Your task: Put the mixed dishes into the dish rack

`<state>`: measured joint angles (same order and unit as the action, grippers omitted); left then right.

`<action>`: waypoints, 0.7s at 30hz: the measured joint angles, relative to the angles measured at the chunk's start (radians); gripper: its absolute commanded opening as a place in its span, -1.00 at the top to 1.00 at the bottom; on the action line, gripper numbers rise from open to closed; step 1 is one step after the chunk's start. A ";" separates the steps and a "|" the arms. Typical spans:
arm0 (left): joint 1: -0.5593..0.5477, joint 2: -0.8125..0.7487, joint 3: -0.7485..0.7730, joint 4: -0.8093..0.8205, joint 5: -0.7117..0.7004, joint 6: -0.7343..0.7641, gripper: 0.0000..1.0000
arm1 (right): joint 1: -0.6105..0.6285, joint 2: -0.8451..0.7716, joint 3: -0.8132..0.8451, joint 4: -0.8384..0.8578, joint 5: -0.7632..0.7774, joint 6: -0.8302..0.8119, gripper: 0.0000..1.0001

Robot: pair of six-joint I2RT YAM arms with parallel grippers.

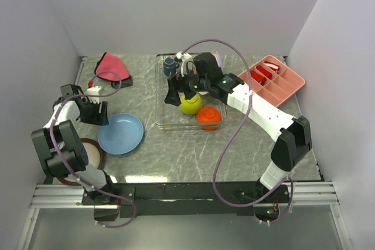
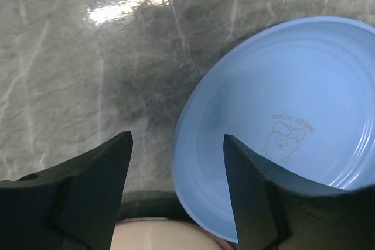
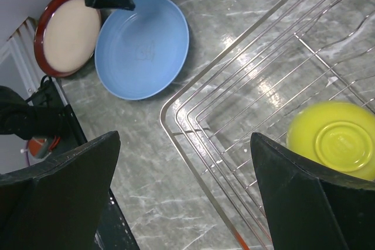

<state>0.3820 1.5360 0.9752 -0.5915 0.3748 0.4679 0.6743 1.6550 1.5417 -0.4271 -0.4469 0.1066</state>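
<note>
Step in hand: pick-up of the light-blue plate [image 1: 120,134] by the left arm; judged an approach, no grasp yet
Left end effector [image 2: 177,139]: released, jaws apart and straddling the plate's left rim; one finger was over the bare desk [image 2: 70,57], the other over the plate's well; contact with the rim could not be told from the wrist view
Right end effector [image 3: 184,139]: released wide, empty, hanging above the middle of the dish rack's left side
In the rack: yellow-green bowl [image 3: 337,139] upside down; orange bowl [image 1: 208,117] just beside it; dark blue mug [image 1: 169,65] at the far-left corner
On the desk: the light-blue plate; red-rimmed cream plate [image 3: 67,30] just beside it, partly under the left arm
Progress: judged roughly midway; two plates at least remained outside the rack
Next move calls for: lowering until the rim sat between the fingers; clenching on the thin edge; lifting without dragging the cream plate; carrying right to the rack, where the right arm would need to give room
</note>
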 measured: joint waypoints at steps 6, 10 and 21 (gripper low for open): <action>-0.001 0.083 0.013 0.008 0.002 0.018 -0.05 | -0.005 -0.003 -0.013 0.010 -0.015 -0.001 -1.00; -0.001 0.128 0.013 0.014 0.003 0.019 0.15 | -0.007 -0.007 -0.013 0.017 -0.016 -0.001 -0.93; -0.001 0.133 0.087 -0.074 0.112 0.065 0.98 | -0.029 -0.010 -0.013 0.015 -0.098 -0.025 -0.69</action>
<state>0.3813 1.6688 1.0618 -0.6655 0.4870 0.5327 0.6453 1.6447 1.5291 -0.4122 -0.5449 0.0814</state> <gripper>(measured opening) 0.035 0.844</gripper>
